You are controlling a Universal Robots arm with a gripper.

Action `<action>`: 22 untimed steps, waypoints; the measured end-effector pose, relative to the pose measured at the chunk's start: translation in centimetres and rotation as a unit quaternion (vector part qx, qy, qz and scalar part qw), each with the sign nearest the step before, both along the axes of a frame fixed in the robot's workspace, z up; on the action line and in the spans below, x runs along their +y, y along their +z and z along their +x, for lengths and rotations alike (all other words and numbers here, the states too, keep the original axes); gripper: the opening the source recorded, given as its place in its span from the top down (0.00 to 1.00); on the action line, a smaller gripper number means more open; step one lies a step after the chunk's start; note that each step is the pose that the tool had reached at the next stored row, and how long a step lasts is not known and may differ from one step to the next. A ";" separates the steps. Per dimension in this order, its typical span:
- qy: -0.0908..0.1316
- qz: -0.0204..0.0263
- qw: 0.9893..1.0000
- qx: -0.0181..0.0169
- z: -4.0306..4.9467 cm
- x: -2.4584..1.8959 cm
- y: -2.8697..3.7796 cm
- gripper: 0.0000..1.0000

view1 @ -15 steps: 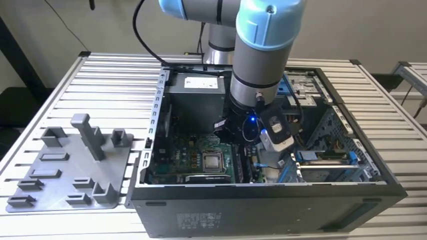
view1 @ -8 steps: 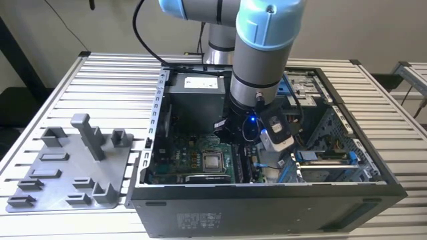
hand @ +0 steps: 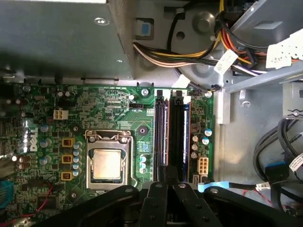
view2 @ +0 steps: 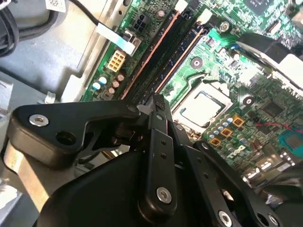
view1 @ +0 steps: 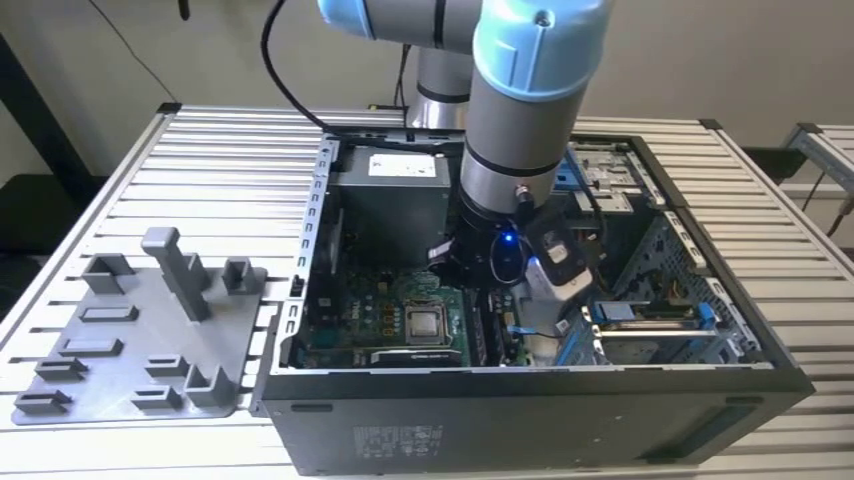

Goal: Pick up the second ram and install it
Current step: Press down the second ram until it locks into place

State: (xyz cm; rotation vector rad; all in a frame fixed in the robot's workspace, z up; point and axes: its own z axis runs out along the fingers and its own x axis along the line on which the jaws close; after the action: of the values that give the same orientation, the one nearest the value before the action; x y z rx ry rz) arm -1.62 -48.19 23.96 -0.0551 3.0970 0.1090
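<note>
My gripper (view1: pixel 514 305) reaches down into the open computer case, over the green motherboard (hand: pixel 113 109). In both wrist views its black fingers (hand: pixel 158 189) stand close together above the pair of long memory slots (hand: pixel 161 142) beside the processor socket (hand: pixel 106 163). The fingertip (view2: pixel 158 101) sits at the near end of those slots (view2: pixel 165 52). A dark strip with a blue-green edge (hand: pixel 182 142) lies edge-on in the slot nearer the case wall. I cannot tell whether that strip is the second ram, or whether the fingers clamp anything.
The grey power-supply box (view1: pixel 394 190) and a bundle of coloured cables (hand: pixel 189 52) sit close behind the slots. Drive bays and blue plastic brackets crowd the exterior view's right. A grey fixture tray (view1: pixel 134 340) with upright blocks lies on the slatted table at the exterior view's left.
</note>
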 end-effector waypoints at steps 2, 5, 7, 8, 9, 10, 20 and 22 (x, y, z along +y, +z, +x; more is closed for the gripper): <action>0.019 0.000 1.000 0.000 0.00 0.00 0.00 0.89; 0.046 0.000 0.999 0.000 0.00 0.00 -0.01 0.89; 0.064 0.000 0.998 0.000 0.00 0.00 0.00 0.89; 0.073 0.000 0.997 -0.001 0.00 0.00 -0.01 0.89; 0.082 0.000 0.997 -0.001 0.00 0.00 -0.01 0.89; 0.091 0.000 0.996 -0.001 0.00 0.00 -0.01 0.89; 0.174 -0.001 0.985 -0.009 0.00 0.00 -0.01 0.89; 0.188 -0.001 0.982 -0.010 0.00 0.00 -0.01 0.89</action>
State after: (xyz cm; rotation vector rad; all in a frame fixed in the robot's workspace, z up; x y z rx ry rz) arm -1.63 -48.19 23.95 -0.6375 3.0254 0.1163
